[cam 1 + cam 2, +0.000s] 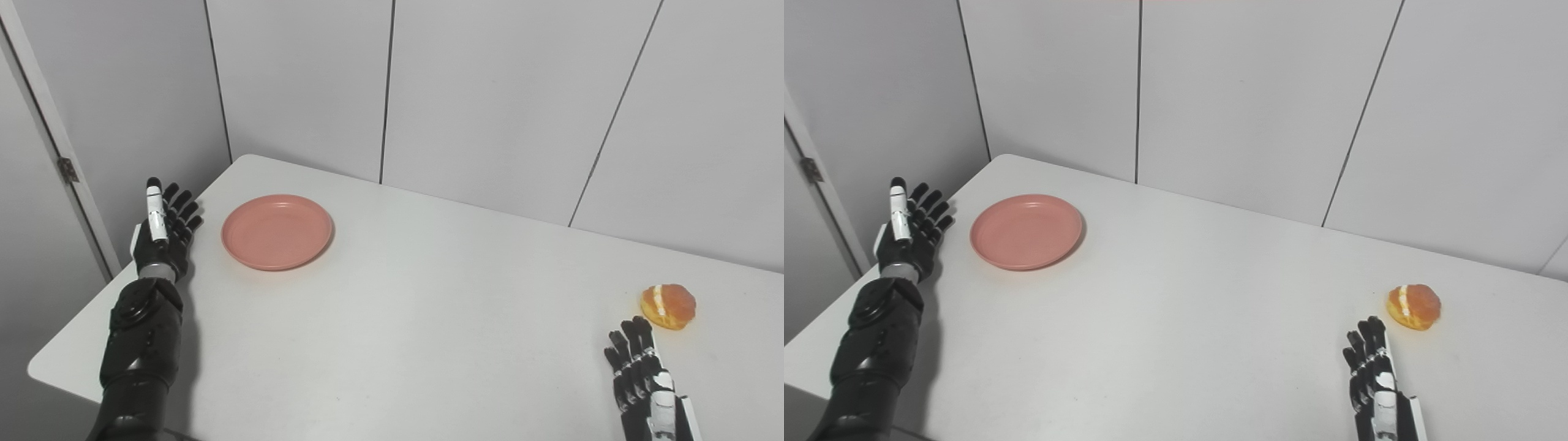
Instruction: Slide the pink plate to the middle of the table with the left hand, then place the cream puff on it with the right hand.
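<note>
The pink plate [277, 231] lies empty on the white table [416, 318], toward its far left. My left hand [164, 228] is open, fingers straight and apart, a short way left of the plate and not touching it, over the table's left edge. The cream puff [668, 305], golden with a white cream band, sits near the right side of the table. My right hand [640, 375] is open with fingers stretched, just in front and left of the cream puff, apart from it.
Grey wall panels [490, 92] stand close behind the table's far edge. A door frame with a hinge [67, 169] is at the left. The table's left front corner [43, 367] is near my left forearm.
</note>
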{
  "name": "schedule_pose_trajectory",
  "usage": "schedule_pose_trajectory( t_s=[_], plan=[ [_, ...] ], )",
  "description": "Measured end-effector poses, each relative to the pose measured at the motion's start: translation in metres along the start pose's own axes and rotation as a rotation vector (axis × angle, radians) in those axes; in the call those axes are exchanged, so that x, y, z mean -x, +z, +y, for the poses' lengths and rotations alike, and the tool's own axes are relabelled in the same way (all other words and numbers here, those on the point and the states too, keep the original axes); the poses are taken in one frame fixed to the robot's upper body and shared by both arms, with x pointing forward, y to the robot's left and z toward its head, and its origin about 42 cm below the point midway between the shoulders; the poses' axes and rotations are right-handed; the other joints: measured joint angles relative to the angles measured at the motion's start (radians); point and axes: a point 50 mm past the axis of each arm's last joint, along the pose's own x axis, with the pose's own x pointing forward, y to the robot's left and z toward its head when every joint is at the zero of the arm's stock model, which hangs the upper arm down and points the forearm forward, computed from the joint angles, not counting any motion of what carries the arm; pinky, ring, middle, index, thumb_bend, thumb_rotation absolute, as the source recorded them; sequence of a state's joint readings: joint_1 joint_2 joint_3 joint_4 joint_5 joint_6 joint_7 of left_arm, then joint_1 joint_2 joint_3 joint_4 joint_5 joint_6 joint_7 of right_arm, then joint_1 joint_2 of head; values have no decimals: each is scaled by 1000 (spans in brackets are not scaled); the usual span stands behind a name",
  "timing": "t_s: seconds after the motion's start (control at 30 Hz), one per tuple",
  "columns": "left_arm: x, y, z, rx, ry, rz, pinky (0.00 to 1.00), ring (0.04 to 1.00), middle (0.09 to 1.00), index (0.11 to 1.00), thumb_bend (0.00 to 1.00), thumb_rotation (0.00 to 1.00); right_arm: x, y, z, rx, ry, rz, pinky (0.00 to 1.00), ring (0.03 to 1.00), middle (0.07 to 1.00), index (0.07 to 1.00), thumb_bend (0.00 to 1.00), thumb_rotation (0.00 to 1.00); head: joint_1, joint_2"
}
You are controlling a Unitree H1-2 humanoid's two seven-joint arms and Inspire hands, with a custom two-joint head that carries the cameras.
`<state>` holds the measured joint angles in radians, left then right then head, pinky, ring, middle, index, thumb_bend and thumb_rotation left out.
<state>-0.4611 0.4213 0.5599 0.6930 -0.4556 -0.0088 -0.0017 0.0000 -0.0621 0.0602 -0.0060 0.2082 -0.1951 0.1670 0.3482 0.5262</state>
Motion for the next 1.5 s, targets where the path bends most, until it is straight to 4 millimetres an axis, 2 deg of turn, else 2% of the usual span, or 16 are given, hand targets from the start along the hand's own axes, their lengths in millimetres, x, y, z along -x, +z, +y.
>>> schedule_pose_trajectory(
  t_s=[0.33,0.43,0.6,0.7,0.73,0.9,1.3,1.5],
  plan=[
    [-11,-5,-2,33,-24,7,913,900,897,883,523,1000,1,0,0,0,0,5,1000,992,1000,1000,552,1000,-6,6],
    [-12,-6,-3,35,-35,8,850,882,890,879,533,961,1,0,-1,-1,0,11,1000,992,1000,1000,544,1000,-6,6],
    [-12,-7,-5,33,-38,12,864,879,885,873,600,880,2,0,-1,-3,-1,25,1000,986,1000,1000,532,1000,-11,11],
    [-12,-8,-8,25,-46,14,884,892,894,878,622,922,2,0,-1,-2,-2,25,1000,987,1000,1000,542,1000,-12,11],
    [-12,-8,-10,19,-53,15,901,901,899,884,604,955,3,0,-1,-2,-3,26,1000,988,1000,1000,542,1000,-14,11],
    [-8,-12,-19,20,-71,15,925,914,903,888,522,996,3,0,-2,0,-4,29,1000,985,1000,1000,545,1000,-15,12],
    [1,-22,-31,-7,-126,18,925,911,901,877,523,1000,3,0,-2,1,-5,29,1000,987,1000,1000,515,1000,-18,14],
    [4,-25,-36,-36,-150,15,891,896,895,881,528,1000,3,0,-2,3,-7,29,1000,981,1000,1000,528,1000,-20,15]
  ],
)
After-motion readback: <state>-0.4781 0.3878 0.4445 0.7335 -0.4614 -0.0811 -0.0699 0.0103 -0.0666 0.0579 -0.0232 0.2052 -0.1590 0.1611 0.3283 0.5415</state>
